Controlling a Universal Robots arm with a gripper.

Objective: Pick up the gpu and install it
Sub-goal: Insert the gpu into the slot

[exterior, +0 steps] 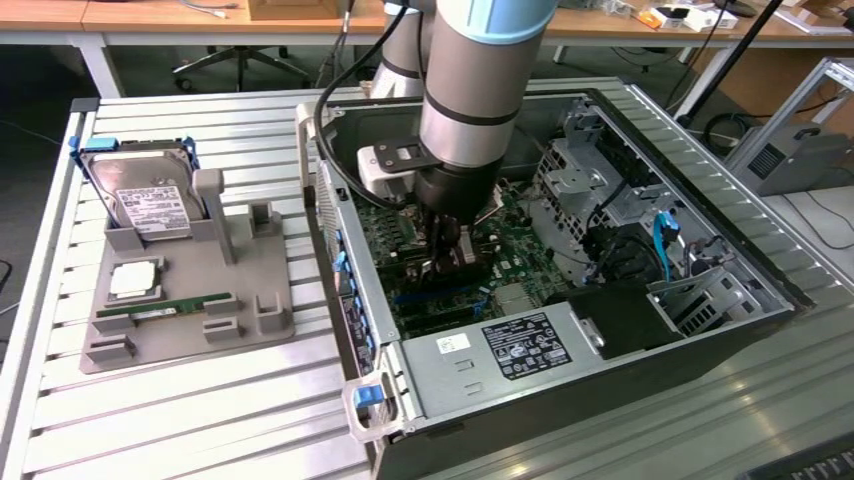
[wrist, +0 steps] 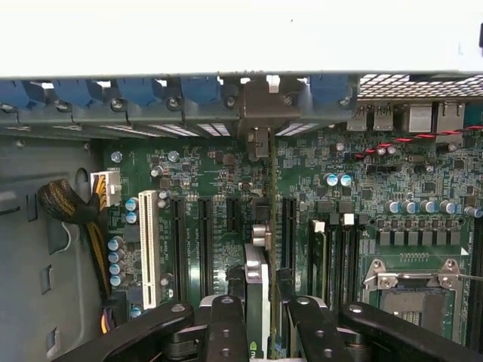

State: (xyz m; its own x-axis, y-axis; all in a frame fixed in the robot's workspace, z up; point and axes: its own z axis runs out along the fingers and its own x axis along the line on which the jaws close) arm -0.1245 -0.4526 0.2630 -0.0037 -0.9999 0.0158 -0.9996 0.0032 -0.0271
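My gripper [wrist: 260, 317] pinches the gpu [wrist: 257, 283] on edge, just above the board [wrist: 196, 181] inside the case [exterior: 561, 350]. If it sits crooked over the slot [wrist: 205, 241], pushing could bend it.

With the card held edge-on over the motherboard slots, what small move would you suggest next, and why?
Probably a slow, straight push down. The claw grips the gpu edge-on above the motherboard, its bracket end near the rear slot openings. Whether its edge has entered a slot cannot be seen, so press gently.
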